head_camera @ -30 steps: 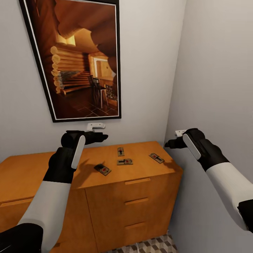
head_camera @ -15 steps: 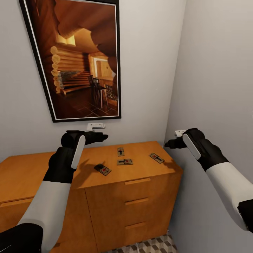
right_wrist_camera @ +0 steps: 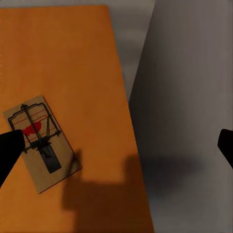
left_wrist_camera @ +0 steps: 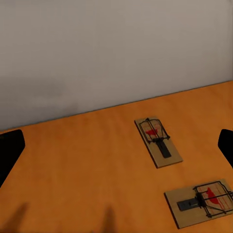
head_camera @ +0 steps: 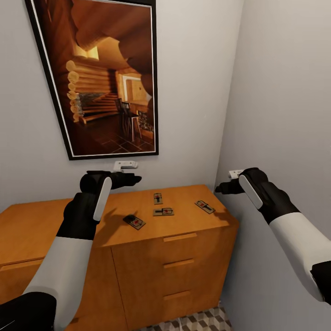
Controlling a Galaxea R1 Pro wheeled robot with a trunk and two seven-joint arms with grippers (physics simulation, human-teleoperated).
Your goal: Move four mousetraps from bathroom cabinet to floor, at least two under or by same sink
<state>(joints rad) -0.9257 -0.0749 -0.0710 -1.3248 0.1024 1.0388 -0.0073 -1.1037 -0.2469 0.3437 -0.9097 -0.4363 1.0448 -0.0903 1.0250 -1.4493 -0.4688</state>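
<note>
Orange cabinet [head_camera: 184, 230] top, four mousetraps [head_camera: 163, 212], both end effectors released, left [head_camera: 131, 180], right [head_camera: 221, 188]

Even, soft render lighting, moderately bright, no visible source, no glare. Head view sharp throughout; slight wide-angle lean in the wall corner and picture frame [head_camera: 92, 78]. Soft arm shadows fall on the cabinet [head_camera: 193, 230] top beside the left arm and at its right end. Wrist views are softer, with blurred dark shadow patches on the cabinet top and grey wall [right_wrist_camera: 194, 97].
</note>
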